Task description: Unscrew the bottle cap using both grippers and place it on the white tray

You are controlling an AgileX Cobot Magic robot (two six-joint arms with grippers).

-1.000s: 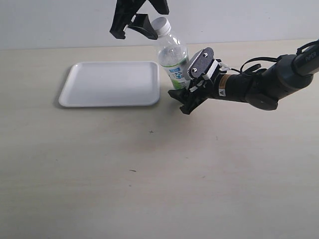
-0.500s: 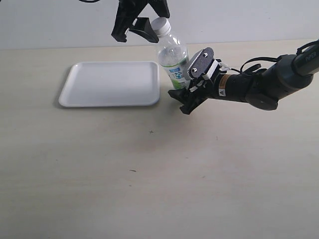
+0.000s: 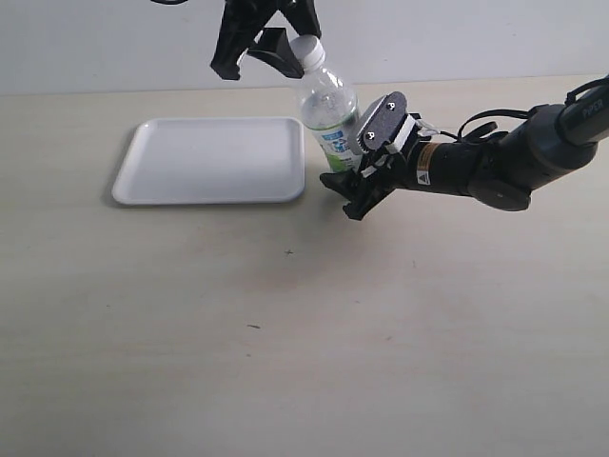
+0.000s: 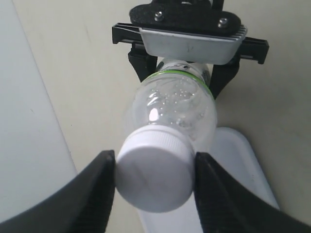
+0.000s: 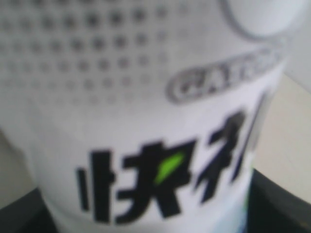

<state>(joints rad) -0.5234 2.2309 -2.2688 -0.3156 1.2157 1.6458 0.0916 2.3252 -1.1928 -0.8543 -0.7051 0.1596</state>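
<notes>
The clear bottle (image 3: pixel 328 105) stands just right of the white tray (image 3: pixel 209 162), leaning a little toward it. My right gripper (image 3: pixel 350 183), with its grey screwed plate, is shut on the bottle's labelled lower body. In the right wrist view the label (image 5: pixel 146 121) fills the picture between the dark fingers (image 5: pixel 279 206). My black left gripper (image 3: pixel 298 46) comes down from above onto the white bottle cap (image 3: pixel 306 49). In the left wrist view its two fingers (image 4: pixel 104 179) press both sides of the bottle cap (image 4: pixel 154 177), which sits on the neck.
The beige tabletop (image 3: pixel 285 333) spreads out in front of the tray and bottle. The right arm (image 3: pixel 495 167) lies low over the table from the right edge. A pale wall (image 3: pixel 95 48) runs behind the table.
The left gripper's fingers have closed in from either side onto the cap. The bottle's top has shifted very slightly. The right gripper has kept still on the bottle.
</notes>
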